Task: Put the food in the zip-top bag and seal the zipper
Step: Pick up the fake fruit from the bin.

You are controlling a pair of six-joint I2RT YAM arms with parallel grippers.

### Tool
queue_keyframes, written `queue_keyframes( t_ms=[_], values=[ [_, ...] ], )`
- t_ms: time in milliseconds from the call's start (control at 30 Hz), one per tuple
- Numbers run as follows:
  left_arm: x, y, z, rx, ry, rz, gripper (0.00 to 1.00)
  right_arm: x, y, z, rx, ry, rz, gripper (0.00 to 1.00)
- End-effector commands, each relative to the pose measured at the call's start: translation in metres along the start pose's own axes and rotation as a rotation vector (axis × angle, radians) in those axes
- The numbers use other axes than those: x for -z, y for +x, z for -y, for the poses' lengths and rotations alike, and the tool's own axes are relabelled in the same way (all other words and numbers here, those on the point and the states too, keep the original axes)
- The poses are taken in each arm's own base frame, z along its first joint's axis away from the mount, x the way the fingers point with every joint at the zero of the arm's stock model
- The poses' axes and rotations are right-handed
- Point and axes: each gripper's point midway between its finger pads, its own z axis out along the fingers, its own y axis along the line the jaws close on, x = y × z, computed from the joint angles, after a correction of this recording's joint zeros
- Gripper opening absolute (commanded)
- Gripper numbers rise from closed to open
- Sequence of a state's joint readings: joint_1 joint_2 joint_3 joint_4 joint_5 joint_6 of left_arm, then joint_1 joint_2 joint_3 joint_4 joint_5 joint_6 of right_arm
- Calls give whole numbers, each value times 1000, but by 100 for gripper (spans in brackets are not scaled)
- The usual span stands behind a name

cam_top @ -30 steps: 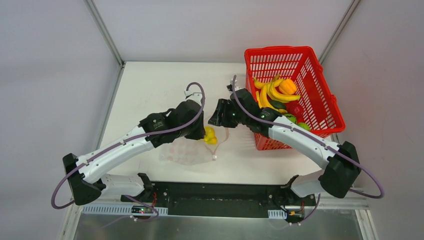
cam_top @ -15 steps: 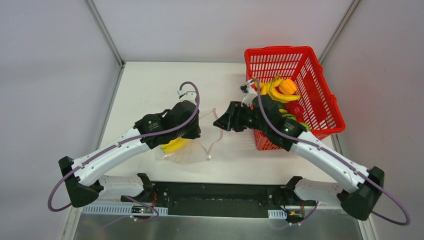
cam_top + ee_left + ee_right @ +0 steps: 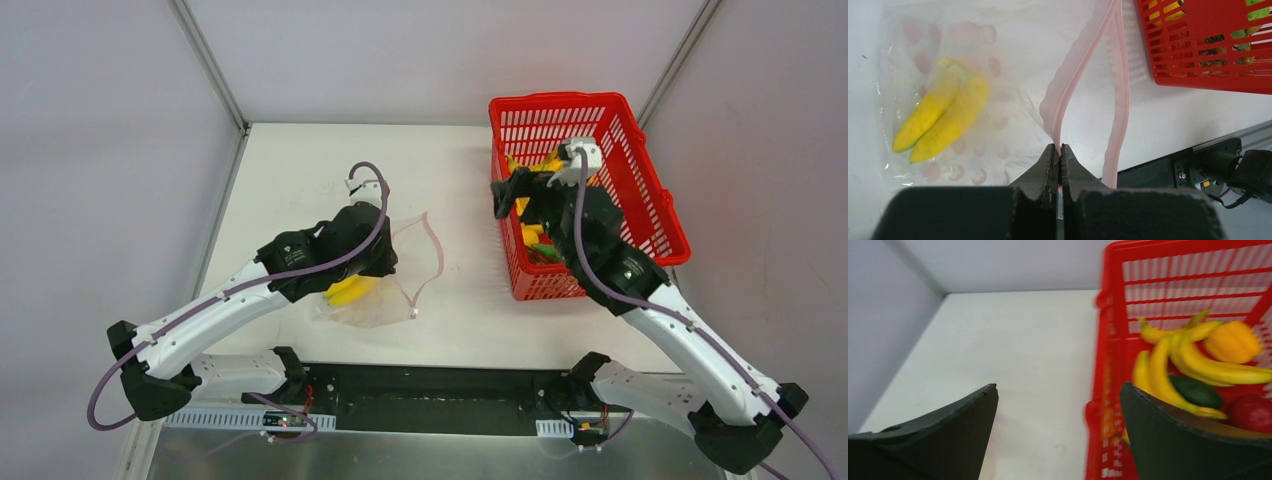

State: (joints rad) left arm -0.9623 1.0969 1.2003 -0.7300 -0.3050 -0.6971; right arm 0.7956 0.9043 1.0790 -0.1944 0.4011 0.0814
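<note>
The clear zip-top bag [image 3: 375, 300] with pale pink dots lies at the table's front middle, its mouth held open. Yellow bananas [image 3: 940, 119] lie inside it, also seen from above [image 3: 350, 290]. My left gripper [image 3: 1058, 148] is shut on the pink zipper strip [image 3: 1073, 87] and lifts one lip; the other lip [image 3: 1118, 100] hangs apart. My right gripper [image 3: 1058, 390] is open and empty, over the near-left rim of the red basket [image 3: 655, 215]. In the basket lie bananas [image 3: 1193, 360], an orange piece [image 3: 1233, 342], a green piece [image 3: 1195, 391] and a red piece [image 3: 1253, 412].
The red lattice basket [image 3: 1108, 355] stands at the right of the table, its left wall right under my right gripper. The white tabletop [image 3: 300, 180] stretches behind and left of the bag. Metal frame posts [image 3: 210, 65] stand at the back corners.
My right gripper let go of the bananas into the bag and swung right and back to the basket rim. My left gripper stayed shut on the zipper strip, shifting slightly left.
</note>
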Motion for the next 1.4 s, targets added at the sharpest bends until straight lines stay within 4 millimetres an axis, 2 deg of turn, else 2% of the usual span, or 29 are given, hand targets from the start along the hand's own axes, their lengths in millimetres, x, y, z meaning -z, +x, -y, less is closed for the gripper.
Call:
queue_keyframes(
  t_ms=[0, 67, 167, 267, 467, 567, 667, 800, 967, 1000, 1100, 1167, 1367],
  values=[
    [1, -4, 2, 6, 7, 20, 0, -17, -34, 87, 152, 360, 18, 95],
    [1, -3, 2, 1, 12, 19, 0, -34, -31, 122, 91, 386, -35, 95],
    [1, -3, 4, -11, 22, 11, 0, -62, -14, 175, -5, 403, -119, 94],
    [1, -1, 6, -21, 26, -4, 0, -95, 14, 197, -61, 345, -255, 90],
    [-2, 3, 4, -19, 22, -16, 0, -147, 16, 240, -244, 410, -255, 88],
    [-4, 3, 3, -19, 13, -15, 0, -170, 21, 244, -300, 392, -261, 88],
    [-5, 1, 0, -19, -5, -4, 0, -192, 30, 258, -355, 424, -231, 88],
    [-6, -2, -2, -24, -13, 7, 0, -221, 44, 274, -423, 461, -221, 82],
    [-10, -9, -5, -29, -26, 21, 0, -255, 71, 293, -373, 527, -231, 74],
    [-11, -8, -6, -30, -33, 17, 0, -259, 72, 296, -348, 549, -224, 72],
    [-14, -4, -11, -28, -48, 7, 0, -260, 81, 302, -280, 599, -243, 69],
    [-16, -1, -14, -23, -54, 3, 0, -260, 85, 304, -258, 605, -221, 59],
    [-16, -2, -16, -13, -51, 2, 0, -260, 103, 310, -234, 596, -210, 50]
  ],
)
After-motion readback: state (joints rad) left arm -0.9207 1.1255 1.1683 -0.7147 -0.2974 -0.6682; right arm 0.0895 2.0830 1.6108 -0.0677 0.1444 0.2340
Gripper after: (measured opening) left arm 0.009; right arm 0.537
